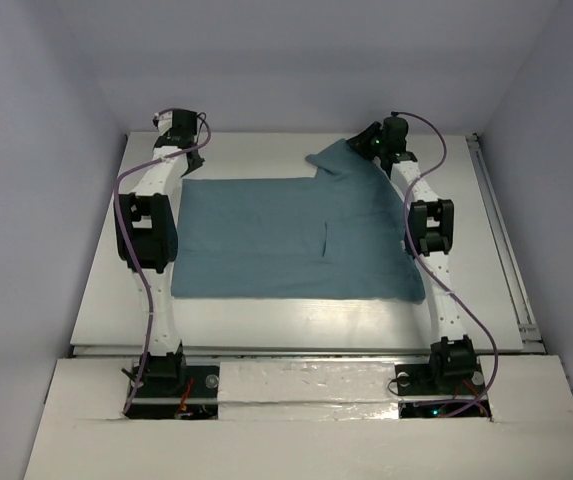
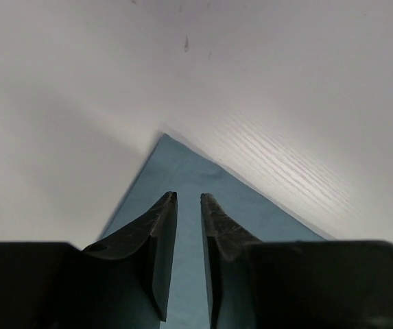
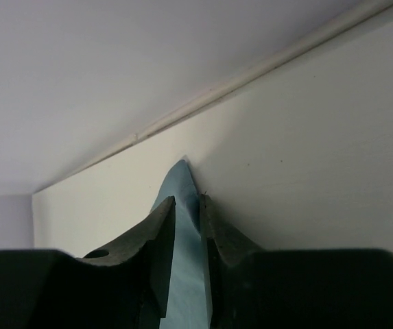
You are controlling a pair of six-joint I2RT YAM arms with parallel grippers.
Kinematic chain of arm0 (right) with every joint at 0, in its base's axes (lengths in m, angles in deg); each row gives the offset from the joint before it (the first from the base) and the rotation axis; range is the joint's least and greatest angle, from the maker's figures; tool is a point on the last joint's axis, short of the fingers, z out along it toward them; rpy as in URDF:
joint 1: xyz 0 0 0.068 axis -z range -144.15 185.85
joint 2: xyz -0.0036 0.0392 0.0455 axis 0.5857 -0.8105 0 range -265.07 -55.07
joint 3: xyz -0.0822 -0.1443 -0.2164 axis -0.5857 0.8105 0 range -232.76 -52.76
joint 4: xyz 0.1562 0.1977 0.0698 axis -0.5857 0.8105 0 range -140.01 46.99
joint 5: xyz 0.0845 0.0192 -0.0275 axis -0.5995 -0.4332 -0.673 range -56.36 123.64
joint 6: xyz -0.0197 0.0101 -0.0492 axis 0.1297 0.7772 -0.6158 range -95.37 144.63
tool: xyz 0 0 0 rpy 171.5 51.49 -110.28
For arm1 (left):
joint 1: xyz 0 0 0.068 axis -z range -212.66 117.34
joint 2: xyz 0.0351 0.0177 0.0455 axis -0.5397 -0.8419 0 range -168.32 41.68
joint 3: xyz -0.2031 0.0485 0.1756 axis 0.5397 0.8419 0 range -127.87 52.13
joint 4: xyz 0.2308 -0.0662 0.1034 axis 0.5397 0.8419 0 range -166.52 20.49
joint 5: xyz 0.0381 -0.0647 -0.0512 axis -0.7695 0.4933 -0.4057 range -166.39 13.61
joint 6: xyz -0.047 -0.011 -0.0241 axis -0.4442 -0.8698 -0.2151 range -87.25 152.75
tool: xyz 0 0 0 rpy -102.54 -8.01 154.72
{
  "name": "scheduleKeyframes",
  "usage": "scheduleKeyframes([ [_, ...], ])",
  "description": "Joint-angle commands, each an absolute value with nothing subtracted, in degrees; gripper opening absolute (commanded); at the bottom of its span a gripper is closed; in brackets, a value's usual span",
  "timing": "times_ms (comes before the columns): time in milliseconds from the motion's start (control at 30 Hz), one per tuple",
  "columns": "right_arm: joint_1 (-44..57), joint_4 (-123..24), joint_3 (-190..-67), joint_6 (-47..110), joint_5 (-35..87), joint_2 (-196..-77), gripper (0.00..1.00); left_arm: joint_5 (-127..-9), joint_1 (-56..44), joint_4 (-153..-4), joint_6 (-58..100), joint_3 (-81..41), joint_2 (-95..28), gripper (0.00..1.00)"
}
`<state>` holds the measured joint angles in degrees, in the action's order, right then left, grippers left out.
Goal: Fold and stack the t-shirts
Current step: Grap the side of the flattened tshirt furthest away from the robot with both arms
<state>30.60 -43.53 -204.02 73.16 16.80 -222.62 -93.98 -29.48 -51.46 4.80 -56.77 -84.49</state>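
One teal-blue t-shirt (image 1: 286, 240) lies spread on the white table (image 1: 266, 320). My left gripper (image 1: 190, 160) is raised above the shirt's far left corner (image 2: 175, 164). Its jaws are a narrow slit apart with teal cloth lying below the slit, and the corner lies flat past the fingertips (image 2: 167, 205). My right gripper (image 1: 370, 142) is at the far right, closing on the shirt's far right part. That part is raised into a peak off the table. In the right wrist view the cloth (image 3: 186, 199) rises between the fingers (image 3: 213, 216) and pokes out beyond them.
The table's back wall (image 1: 296, 80) stands close behind both grippers. A metal rail (image 1: 501, 240) runs along the table's right edge. Both arms stretch over the shirt's left and right sides. A bare strip of table lies between the shirt's near hem and the arm bases.
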Motion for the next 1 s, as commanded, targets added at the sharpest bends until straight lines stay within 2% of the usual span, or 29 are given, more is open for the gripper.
scheduleKeyframes([
  [0, 30.23, -35.07, -202.26, 68.05, 18.26, -221.19, 0.26, -97.13, -30.63, -48.57, 7.08, -61.24, -85.23, 0.21],
  [133, 30.23, -34.98, -202.35, 67.69, 18.08, -221.01, 0.18, -98.10, -30.64, -48.39, 8.57, -61.86, -86.81, 0.36],
  [367, 30.23, -37.70, -200.33, 67.87, 17.20, -219.09, 0.01, -98.63, -32.22, -47.86, 9.02, -63.00, -89.36, 0.47],
  [767, 30.76, -40.52, -197.96, 68.48, 12.11, -212.93, 0.00, -93.71, -32.22, -47.07, 9.72, -69.86, -96.21, 0.48],
  [967, 30.76, -42.10, -192.77, 68.49, 10.17, -210.47, 0.00, -92.48, -32.22, -47.33, 9.72, -72.15, -99.73, 0.48],
])
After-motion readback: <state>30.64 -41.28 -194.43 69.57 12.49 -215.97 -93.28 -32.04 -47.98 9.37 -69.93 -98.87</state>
